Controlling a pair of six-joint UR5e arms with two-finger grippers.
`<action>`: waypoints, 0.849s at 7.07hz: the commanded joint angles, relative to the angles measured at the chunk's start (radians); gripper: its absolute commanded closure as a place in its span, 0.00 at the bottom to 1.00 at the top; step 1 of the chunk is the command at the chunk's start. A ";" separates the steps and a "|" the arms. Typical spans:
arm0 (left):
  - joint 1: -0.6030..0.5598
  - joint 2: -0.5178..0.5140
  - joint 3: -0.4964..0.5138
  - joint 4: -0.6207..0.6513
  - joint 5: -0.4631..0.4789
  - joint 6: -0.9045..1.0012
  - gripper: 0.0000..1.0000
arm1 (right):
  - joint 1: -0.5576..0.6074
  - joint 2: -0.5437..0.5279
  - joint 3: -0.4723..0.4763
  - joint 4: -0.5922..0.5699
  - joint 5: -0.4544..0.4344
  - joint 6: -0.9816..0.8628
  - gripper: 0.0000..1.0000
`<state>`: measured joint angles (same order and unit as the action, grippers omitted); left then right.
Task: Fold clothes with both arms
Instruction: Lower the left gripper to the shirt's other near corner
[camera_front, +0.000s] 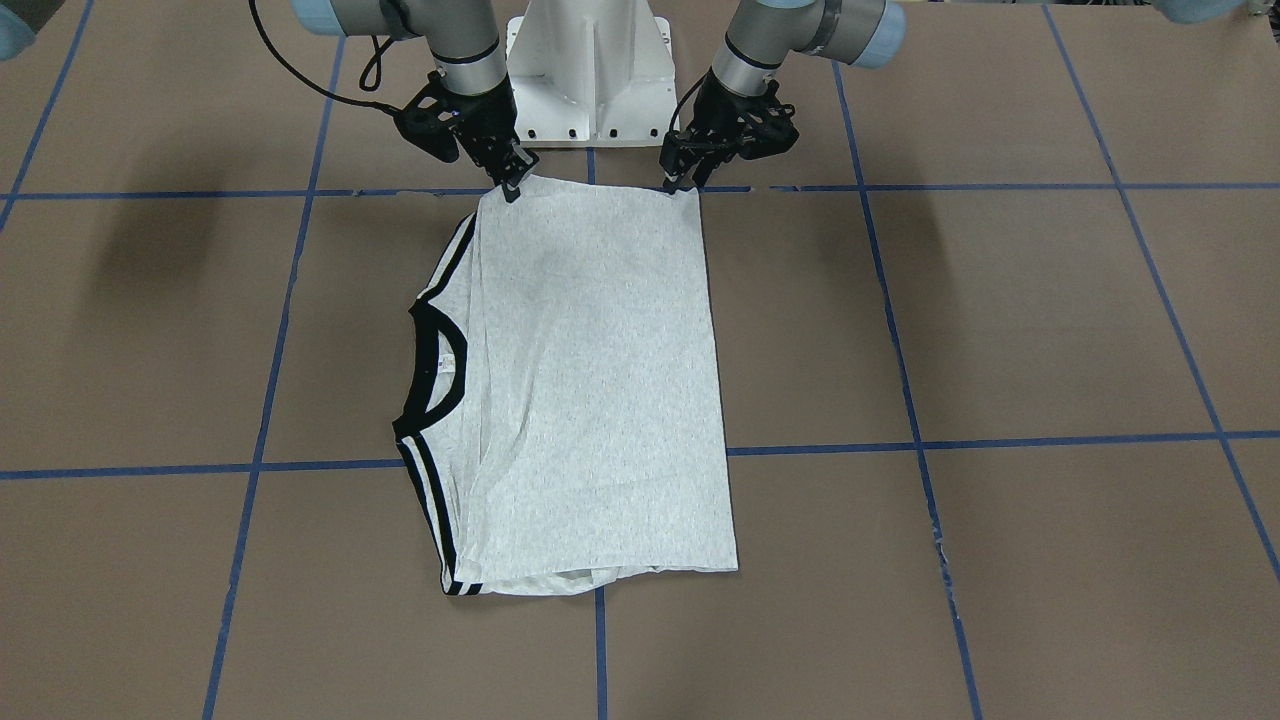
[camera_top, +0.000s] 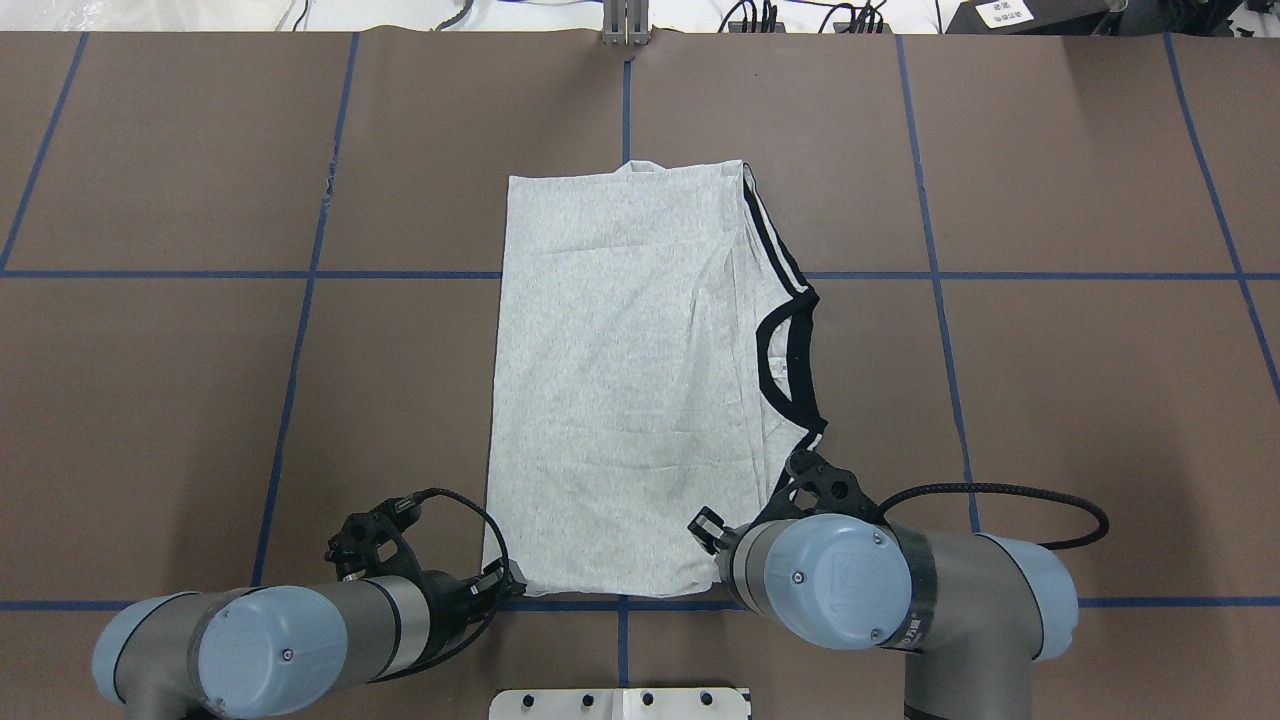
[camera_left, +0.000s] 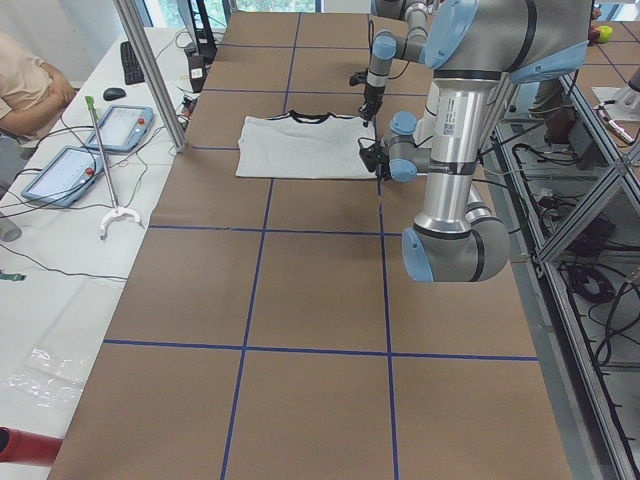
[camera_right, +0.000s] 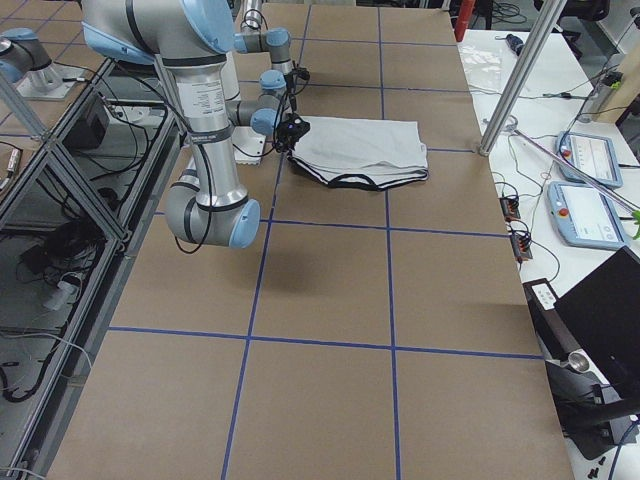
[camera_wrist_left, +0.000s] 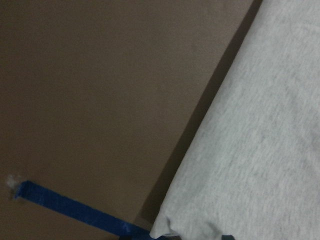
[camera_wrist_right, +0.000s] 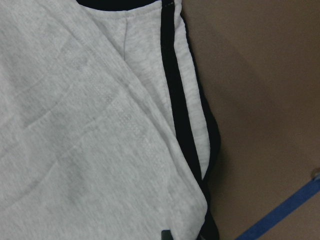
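So my left gripper (camera_top: 507, 579) is closing on the near corner of the folded T-shirt (camera_top: 620, 400), which lies flat mid-table (camera_top: 200, 400). My right gripper (camera_front: 512, 187) is clamped on the other near corner, by the stripes.

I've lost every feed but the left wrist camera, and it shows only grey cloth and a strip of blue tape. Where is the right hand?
Observer: The right hand is at the shirt's other corner on the robot's side, level with the left hand.
Operator: Which way does the collar point?
Observer: The black collar lies on the robot's right, along the shirt's long edge.
Operator: Is the print facing up?
Observer: No print shows; the top face is plain grey.
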<state>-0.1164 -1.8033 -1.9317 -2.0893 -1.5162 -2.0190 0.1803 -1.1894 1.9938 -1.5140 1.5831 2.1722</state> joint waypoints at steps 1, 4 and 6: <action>-0.009 -0.001 0.002 0.000 0.002 0.002 0.47 | 0.001 -0.001 0.000 0.000 0.000 0.000 1.00; -0.012 -0.001 0.002 0.000 0.016 0.006 0.47 | 0.001 0.001 0.002 0.000 0.000 0.001 1.00; -0.017 -0.001 0.002 0.002 0.016 0.006 0.65 | 0.001 -0.001 0.008 0.000 0.000 0.000 1.00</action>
<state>-0.1310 -1.8037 -1.9297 -2.0888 -1.5005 -2.0127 0.1813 -1.1900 1.9989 -1.5140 1.5830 2.1725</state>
